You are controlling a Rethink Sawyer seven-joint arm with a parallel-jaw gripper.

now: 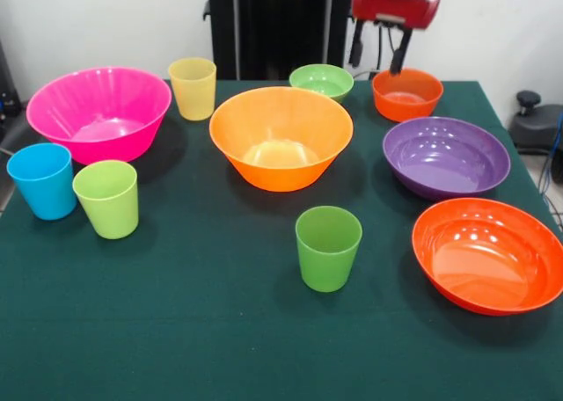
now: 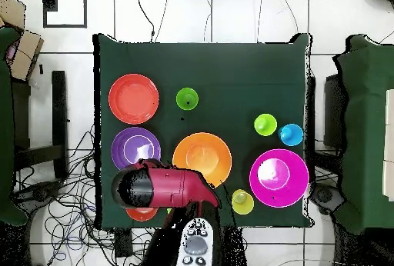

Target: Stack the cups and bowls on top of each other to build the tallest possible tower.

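Note:
My gripper (image 1: 378,54) hangs open at the table's far right, just above and slightly in front of the small orange bowl (image 1: 406,93), holding nothing. The small green bowl (image 1: 322,80) sits left of it. The large orange bowl (image 1: 281,135) stands mid-table, with the pink bowl (image 1: 98,111) and yellow cup (image 1: 193,87) to its left. The purple bowl (image 1: 446,155) and shallow red-orange bowl (image 1: 489,253) line the right side. The blue cup (image 1: 43,180), lime cup (image 1: 106,198) and darker green cup (image 1: 328,247) stand upright nearer the front. Each piece stands alone; no tower is in view.
In the overhead view the red arm (image 2: 154,188) covers most of the small orange bowl (image 2: 142,214) and part of the back table edge. The dark green cloth (image 2: 231,63) reaches the table's edges. Cables lie on the floor around.

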